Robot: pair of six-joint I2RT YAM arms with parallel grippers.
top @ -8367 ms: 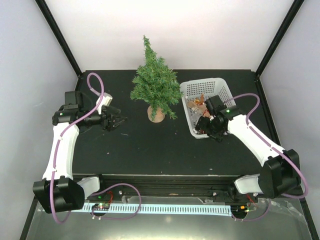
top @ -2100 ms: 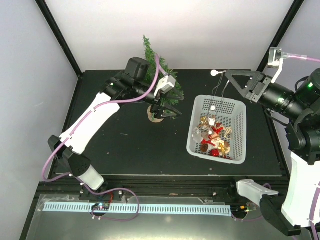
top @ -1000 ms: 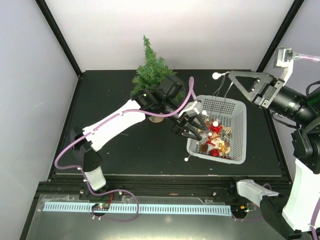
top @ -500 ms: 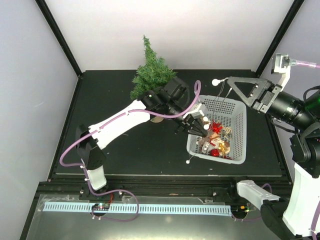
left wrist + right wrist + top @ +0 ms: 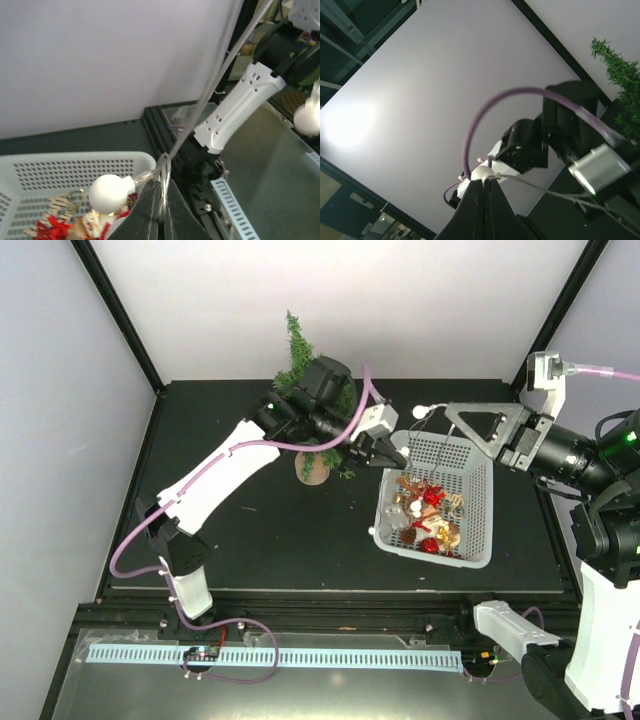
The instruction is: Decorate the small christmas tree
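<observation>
Up from the basket (image 5: 75, 172) come the left jaws, pinching the light string (image 5: 107, 192) like the right jaws; keep it tight and lay it on the small christmas tree (image 5: 296, 342) just left of the left jaws.

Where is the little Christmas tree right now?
The little tree stands at the back of the black table in the top view, just left of the white basket, half hidden by the left arm.
</observation>
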